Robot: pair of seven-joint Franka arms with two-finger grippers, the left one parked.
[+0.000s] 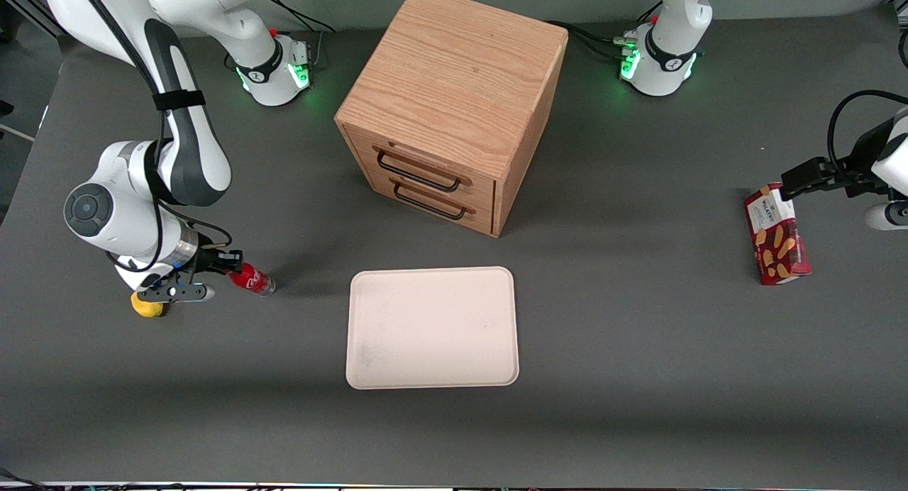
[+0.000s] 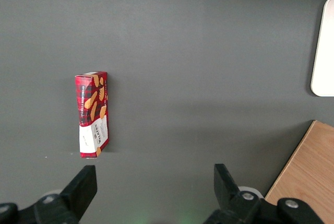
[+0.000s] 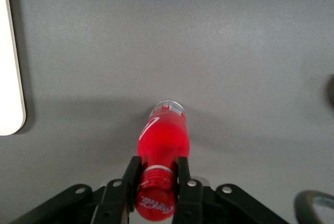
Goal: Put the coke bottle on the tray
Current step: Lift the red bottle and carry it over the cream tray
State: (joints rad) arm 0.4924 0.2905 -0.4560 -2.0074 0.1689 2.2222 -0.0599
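Two fingers of the end effector (image 3: 155,182) clamp the coke bottle (image 3: 162,140) near its cap, tilted, well apart from the tray (image 1: 431,328).

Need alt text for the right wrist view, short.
The hand is shut on the neck of the coke bottle, fingers on either side just below the red cap, the bottle's clear base pointing away from the camera over the grey table. An edge of the cream tray shows nearby.

- White "Coca-Cola" script is showing on the red cap of the coke bottle (image 3: 160,151), which the gripper (image 3: 156,179) is pinching at the neck.
- "WALKERS" is reading on the white panel of the shortbread box (image 2: 93,114).
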